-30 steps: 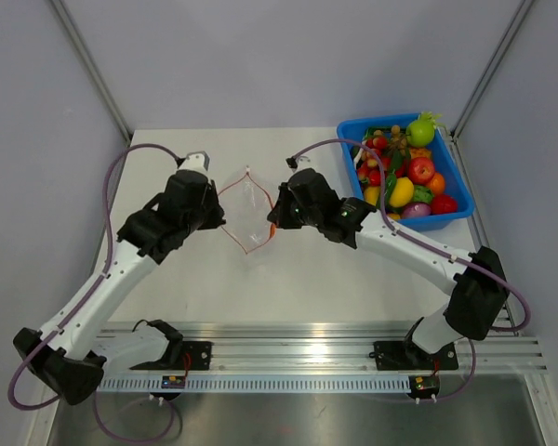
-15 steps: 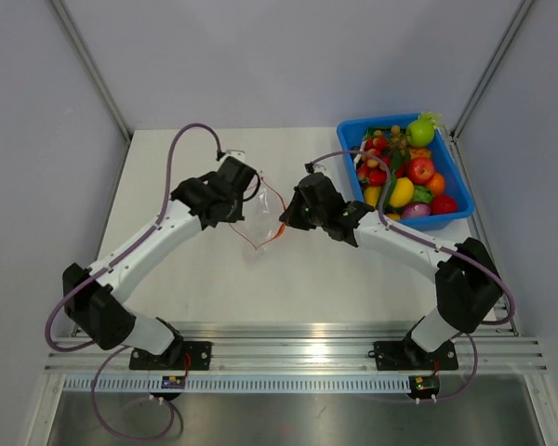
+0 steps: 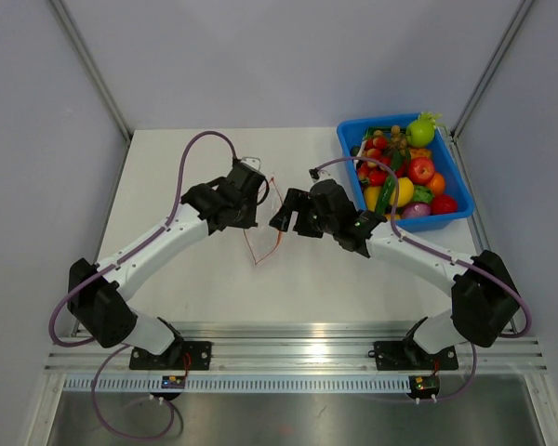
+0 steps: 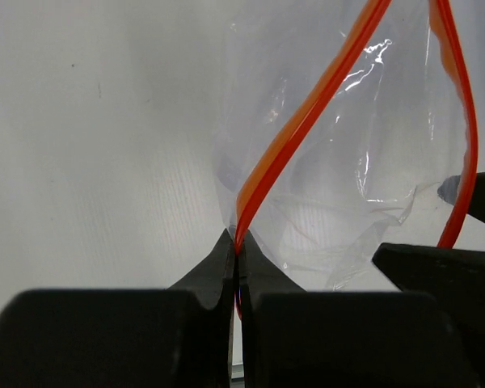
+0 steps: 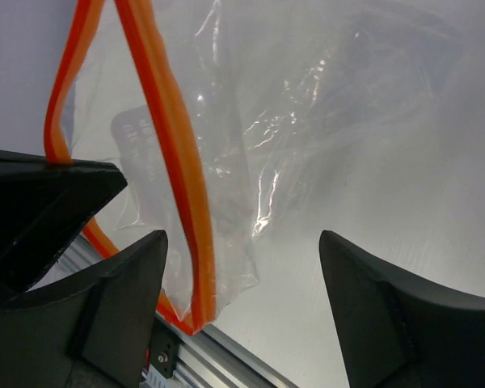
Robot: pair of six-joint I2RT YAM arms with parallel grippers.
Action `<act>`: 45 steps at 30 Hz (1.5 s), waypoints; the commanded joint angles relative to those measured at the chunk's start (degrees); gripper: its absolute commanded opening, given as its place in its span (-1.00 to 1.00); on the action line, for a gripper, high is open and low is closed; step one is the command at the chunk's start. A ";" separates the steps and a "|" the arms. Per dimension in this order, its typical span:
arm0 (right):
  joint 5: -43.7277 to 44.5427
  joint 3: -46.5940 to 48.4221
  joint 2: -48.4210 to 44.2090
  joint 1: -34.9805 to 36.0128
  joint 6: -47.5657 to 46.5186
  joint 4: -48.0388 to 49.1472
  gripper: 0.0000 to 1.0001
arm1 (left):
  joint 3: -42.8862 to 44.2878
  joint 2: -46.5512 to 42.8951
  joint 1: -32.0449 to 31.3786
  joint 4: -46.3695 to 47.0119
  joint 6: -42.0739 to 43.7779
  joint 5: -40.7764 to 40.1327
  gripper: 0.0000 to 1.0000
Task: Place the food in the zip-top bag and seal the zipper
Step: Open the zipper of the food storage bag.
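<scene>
Clear crinkly plastic zip-top bag (image 3: 260, 228) held up mid-desk (image 3: 195, 279) between two arms, apparently empty. Left jaws clench its red-orange zipper strip (image 4: 307, 113); right jaws stand released beside it. Colourful plastic food (image 3: 405, 177) fills a blue bin (image 3: 451, 216). Bag-opening step; next likely needs fetching food.

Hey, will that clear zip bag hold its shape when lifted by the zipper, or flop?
Probably flops: the zip-top bag is thin, creased film. Likely very light, since it looks empty. The glossy film may be slippery, so the left pincer nipping the stiffer zipper seems sensible.
</scene>
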 commanded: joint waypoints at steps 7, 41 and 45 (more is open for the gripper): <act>-0.12 6.36 3.77 2.48 -0.47 1.73 0.87 | -0.24 -3.06 0.09 4.06 -1.20 3.47 -1.00; 6.32 19.28 22.49 -0.33 2.71 -4.16 -1.00 | 4.08 -3.16 0.17 -1.75 1.26 1.79 -1.00; 5.43 18.42 22.59 -0.33 1.47 -4.60 -0.53 | 0.64 -0.78 0.17 2.99 -0.50 6.19 -1.00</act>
